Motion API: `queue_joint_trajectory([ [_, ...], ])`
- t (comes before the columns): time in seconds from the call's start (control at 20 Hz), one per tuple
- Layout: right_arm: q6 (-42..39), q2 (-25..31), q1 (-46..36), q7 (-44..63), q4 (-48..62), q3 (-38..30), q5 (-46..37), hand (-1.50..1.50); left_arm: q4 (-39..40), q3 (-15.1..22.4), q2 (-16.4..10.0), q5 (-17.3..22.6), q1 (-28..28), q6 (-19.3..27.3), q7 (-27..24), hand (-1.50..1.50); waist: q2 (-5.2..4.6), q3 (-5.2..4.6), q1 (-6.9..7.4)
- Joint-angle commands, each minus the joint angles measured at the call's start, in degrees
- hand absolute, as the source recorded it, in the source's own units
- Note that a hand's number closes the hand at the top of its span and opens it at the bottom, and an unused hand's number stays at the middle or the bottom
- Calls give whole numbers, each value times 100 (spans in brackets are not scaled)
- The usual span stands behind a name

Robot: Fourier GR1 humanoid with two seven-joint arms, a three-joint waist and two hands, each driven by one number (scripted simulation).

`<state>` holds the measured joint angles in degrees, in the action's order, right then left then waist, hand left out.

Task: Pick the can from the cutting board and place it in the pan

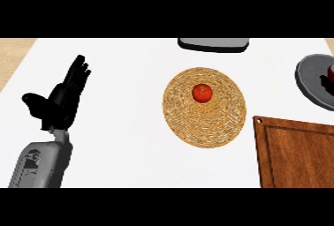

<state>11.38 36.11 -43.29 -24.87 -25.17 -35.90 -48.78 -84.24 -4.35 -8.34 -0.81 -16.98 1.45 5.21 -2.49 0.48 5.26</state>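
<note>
Nearest you, the left hand (62,95) is standing on its grey forearm by the counter's (130,150) near-left corner. It is resting open, fingers close together and pointing up, holding nothing. You are seeing the cutting board (297,154) lying at the near-right corner. A round woven mat (204,107) is sitting mid-counter, with a red fruit (202,92) resting on its far half. The grey pan (310,81) is lying at the right edge, cut off by the view. The can (331,71) is showing only as a red sliver within the pan's outline at that edge; you cannot tell whether it is touching the pan. A dark shape just beside it is appearing to be the right hand (324,81); its state cannot be told. A grey-and-black item (214,43) is sitting at the far edge.
</note>
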Motion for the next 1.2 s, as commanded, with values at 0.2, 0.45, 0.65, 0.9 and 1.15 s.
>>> queue_joint_trajectory([
  [0.2,-1496,208,-149,-266,1192,-236,338,-150,98,-38,-10,20,51,-35,-142,0,-13,7,9],
  [0.45,-1270,243,-53,-794,1262,-353,414,-150,51,-33,30,-12,-131,65,-24,0,-13,21,-28],
  [0.65,-1344,262,-168,-1228,1273,-855,942,-150,130,-54,13,-48,74,43,-296,0,18,14,-91],
  [0.9,-2160,728,-71,-1488,1487,-1432,1553,-150,70,-37,76,-78,161,129,-231,0,63,10,-193],
  [1.15,-3827,1323,385,-1874,1702,-1554,1802,-150,18,-153,-71,-54,143,126,10,0,149,-8,-366],
])
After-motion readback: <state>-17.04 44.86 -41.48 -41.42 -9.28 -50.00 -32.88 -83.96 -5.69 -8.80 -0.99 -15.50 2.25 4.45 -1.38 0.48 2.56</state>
